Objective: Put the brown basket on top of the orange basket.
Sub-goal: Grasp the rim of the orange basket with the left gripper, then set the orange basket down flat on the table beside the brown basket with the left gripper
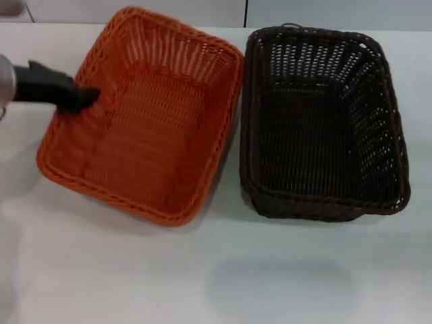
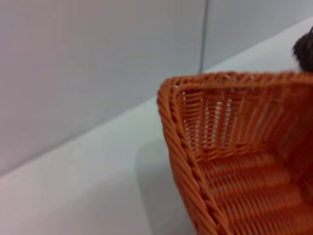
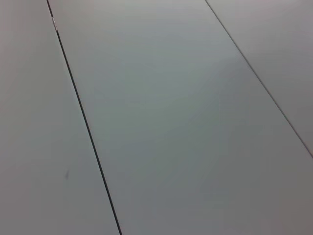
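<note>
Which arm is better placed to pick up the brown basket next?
Neither is close. The left hand is at the orange basket; the brown basket lies on the robot's right, so the unseen right arm seems better.

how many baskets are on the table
2: the orange basket on the left with the left gripper at its rim, the brown basket beside it on the right. None looks hidden.

A white table (image 1: 223,283) fills the head view from 9 o'clock round through 6 to 3. At 12 o'clock a pale grey wall (image 1: 135,10) stands behind its far edge, split by a thin dark vertical seam (image 1: 246,12) just past 12. The right wrist view shows only grey panels (image 3: 171,122) crossed by thin dark seams.
</note>
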